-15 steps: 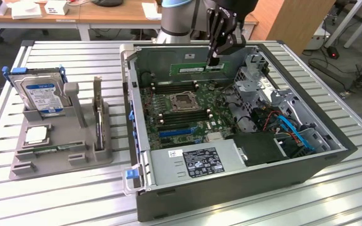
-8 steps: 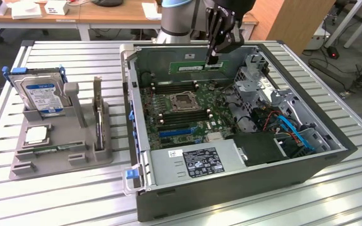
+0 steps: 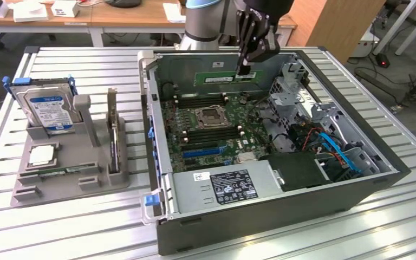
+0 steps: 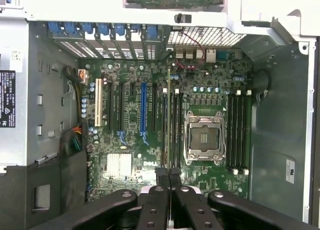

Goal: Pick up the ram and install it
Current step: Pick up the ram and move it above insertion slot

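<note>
The ram (image 3: 222,78) is a long thin green stick, held lengthwise above the open computer case (image 3: 381,179) near its far wall. My gripper (image 3: 245,68) is shut on the ram from above. In the wrist view the ram (image 4: 168,115) shows edge-on as a thin line running out from between my fingertips, with my gripper (image 4: 168,174) closed around it. It hangs over the motherboard (image 4: 130,135), in line with the memory slots (image 4: 174,125) beside the CPU socket (image 4: 205,137). I cannot tell whether it touches a slot.
A grey fixture (image 3: 71,179) on the exterior view's left holds a silver hard drive (image 3: 49,111), a dark expansion card (image 3: 112,132) and a CPU (image 3: 41,155). The power supply (image 3: 226,185) and drive cages (image 3: 302,103) crowd the case. The slatted table (image 3: 63,227) surrounds it.
</note>
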`<state>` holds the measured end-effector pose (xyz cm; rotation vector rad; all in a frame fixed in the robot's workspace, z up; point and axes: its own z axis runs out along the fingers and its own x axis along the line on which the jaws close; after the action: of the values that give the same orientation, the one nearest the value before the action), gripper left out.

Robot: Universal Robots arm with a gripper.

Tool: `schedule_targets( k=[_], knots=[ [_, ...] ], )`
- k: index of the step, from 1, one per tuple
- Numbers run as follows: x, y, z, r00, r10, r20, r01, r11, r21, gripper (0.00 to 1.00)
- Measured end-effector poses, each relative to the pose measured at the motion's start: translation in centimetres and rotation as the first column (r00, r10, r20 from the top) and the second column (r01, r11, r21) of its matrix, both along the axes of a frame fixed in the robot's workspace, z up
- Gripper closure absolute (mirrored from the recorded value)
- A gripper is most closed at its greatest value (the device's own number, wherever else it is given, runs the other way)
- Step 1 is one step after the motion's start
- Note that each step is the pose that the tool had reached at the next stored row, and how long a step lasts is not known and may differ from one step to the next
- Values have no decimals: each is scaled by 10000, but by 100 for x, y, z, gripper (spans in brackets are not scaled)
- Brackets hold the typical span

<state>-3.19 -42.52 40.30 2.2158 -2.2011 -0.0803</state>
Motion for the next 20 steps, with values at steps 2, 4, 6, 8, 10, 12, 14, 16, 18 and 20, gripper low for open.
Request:
schedule_targets(
  k=[2,4,6,8,10,12,14,16,18,20],
  knots=[
    [0,0,-21,10000,-1,-1,1,10000,5,90],
    [0,0,-42,10000,-1,0,1,10000,11,90],
    [0,0,-58,10000,-1,0,1,10000,11,90],
    [0,0,-68,10000,-1,-1,1,10000,12,90],
    [1,0,-76,10000,-1,-1,1,10000,13,90],
    [1,0,-84,10000,0,-1,0,10000,14,90],
    [1,0,-97,10000,0,0,0,10000,20,90],
    [1,0,-114,10000,0,0,0,10000,40,90],
    [1,0,-134,10000,-1,0,1,10000,61,90],
    [1,0,-153,10000,0,1,0,10000,79,90]
  ],
)
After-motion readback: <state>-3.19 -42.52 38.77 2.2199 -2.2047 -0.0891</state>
